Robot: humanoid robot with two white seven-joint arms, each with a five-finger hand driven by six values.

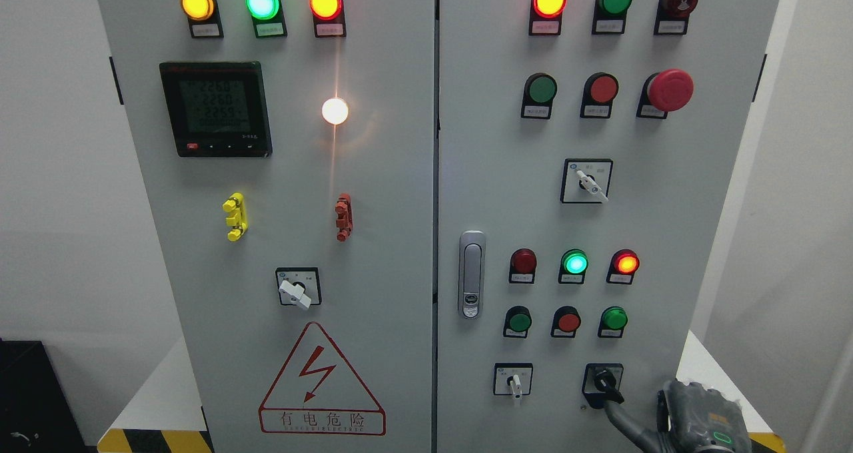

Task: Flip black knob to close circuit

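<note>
My right hand (693, 416) sits at the frame's lower right edge, one finger (623, 421) touching the black knob (605, 381); grip state unclear.

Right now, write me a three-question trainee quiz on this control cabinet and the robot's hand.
1. True or false: the right hand has a finger reaching up to the black knob at the lower right of the right door.
2. Multiple choice: what sits directly left of the black knob? A) a selector switch with a white handle B) a red mushroom button C) the door handle
3. Fill in: the digital meter is mounted on the ____ door.

Key: 1 true; 2 A; 3 left. The red mushroom button is high on the right door, and the door handle is at that door's left edge.
</note>
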